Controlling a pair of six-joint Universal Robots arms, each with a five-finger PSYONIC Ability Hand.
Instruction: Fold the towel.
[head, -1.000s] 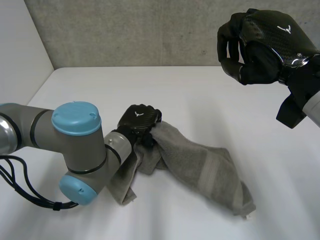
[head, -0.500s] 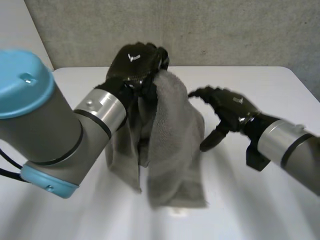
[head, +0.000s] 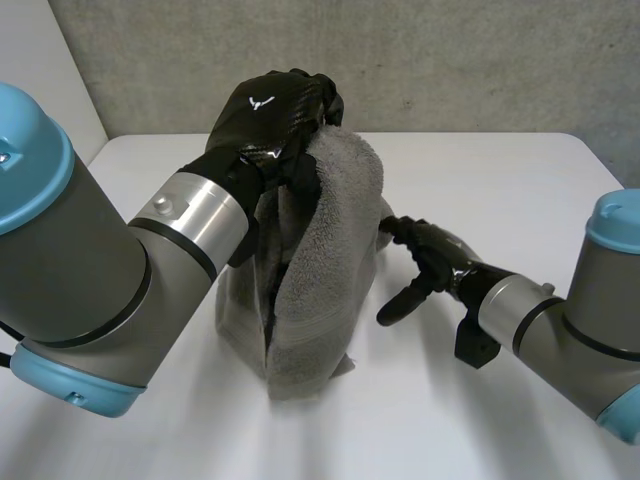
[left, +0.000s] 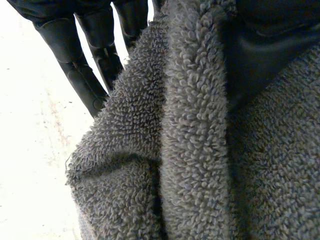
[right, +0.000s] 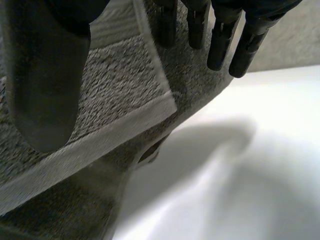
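Left hand: the black left hand (head: 270, 115) is closed on the top of the towel, its fingers and thumb curled over a bunched fold and held high above the counter.
Left hand, close up: in the left wrist view its fingers (left: 82, 70) lie along 1 side of the cloth, and a dark part of the hand presses into the pile on the other side.
Towel: the grey terry-cloth towel (head: 320, 270) hangs from the left hand in thick upright folds, 1 rounded fold draped over the top. Its lower end reaches down to the counter between the 2 arms.
Towel pile: the looped pile (left: 195, 150) is gathered into deep creases just under the fingers.
Right hand: the black right hand (head: 430, 262) is open, its fingers fairly straight and spread away from the thumb. It sits at the side of the towel nearest the right arm, about halfway up the hanging cloth. The fingers reach to the cloth and the thumb points down towards the counter.
Right hand, close up: in the right wrist view the thumb (right: 42, 75) stands in front of a paler flat-woven band near the towel's hem, and the fingertips (right: 220, 45) are over the rougher cloth beyond it. I cannot tell whether they touch.
Counter: the white counter (head: 480, 190) lies under and around the towel.
Arms: the grey left arm (head: 90, 270) with its light-blue cap comes in low from the left. The right arm (head: 570, 330) comes in from the right.
Backdrop: a rough grey wall (head: 450, 60) stands behind the counter.
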